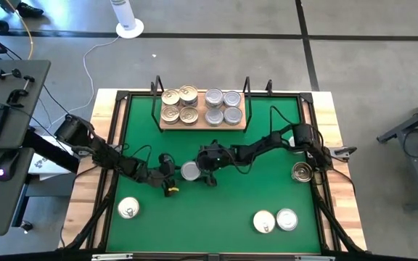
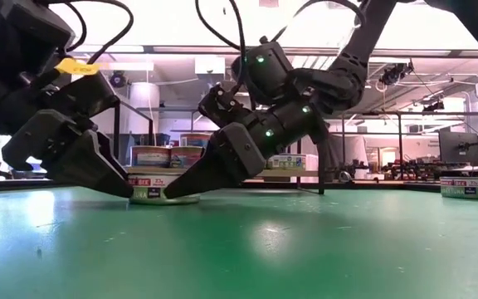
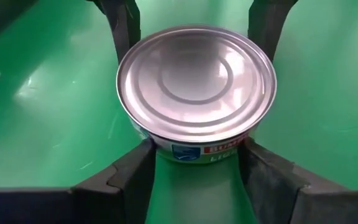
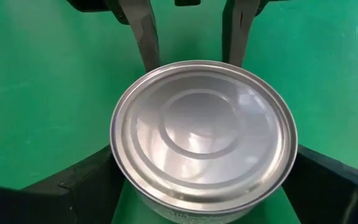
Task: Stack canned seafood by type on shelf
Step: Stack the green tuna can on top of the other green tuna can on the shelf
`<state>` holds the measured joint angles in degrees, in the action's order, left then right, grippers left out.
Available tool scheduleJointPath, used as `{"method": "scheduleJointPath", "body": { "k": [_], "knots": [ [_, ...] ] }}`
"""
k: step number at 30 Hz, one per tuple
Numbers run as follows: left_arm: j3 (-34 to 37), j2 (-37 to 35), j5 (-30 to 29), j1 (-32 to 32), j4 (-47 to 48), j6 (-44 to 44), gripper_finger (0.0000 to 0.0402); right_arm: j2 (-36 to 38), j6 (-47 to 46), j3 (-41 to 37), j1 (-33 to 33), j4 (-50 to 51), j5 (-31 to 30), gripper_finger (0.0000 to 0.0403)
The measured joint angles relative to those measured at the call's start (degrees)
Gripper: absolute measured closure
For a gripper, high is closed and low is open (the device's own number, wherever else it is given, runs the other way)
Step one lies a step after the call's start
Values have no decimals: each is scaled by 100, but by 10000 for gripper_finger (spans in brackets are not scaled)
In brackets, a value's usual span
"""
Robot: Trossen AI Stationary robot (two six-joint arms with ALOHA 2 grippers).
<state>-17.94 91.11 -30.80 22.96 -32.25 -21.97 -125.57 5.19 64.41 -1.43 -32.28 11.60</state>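
Both grippers, left [image 1: 171,174] and right [image 1: 207,168], bracket 1 silver tin [image 1: 190,171] with fingers apart, neither clamped, so squeezing together could pop it sideways.

I count fourteen tins in all. Eight stand on the shelf [image 1: 202,123]: four gold-lidded tins [image 1: 179,104] in one square group, and four silver-lidded tins [image 1: 223,106] in a second square group beside them. Six more lie on the green mat [image 1: 252,181]. One silver tin [image 1: 190,171] is in the middle of the mat, between my left claw [image 1: 168,176] and my right claw [image 1: 210,170]. Two tins lie at the right edge, one tin [image 1: 128,209] at the front left, and a pair of tins [image 1: 275,220] at the front right. I have two claws.
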Motion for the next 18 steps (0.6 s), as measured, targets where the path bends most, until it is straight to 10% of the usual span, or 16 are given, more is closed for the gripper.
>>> {"method": "scheduleJointPath", "body": {
  "k": [18],
  "knots": [
    [-30, -9, -584, 443, 378, -790, 200, 2802, -501, -2046, -555, 495, -2424, 41]
  ]
}}
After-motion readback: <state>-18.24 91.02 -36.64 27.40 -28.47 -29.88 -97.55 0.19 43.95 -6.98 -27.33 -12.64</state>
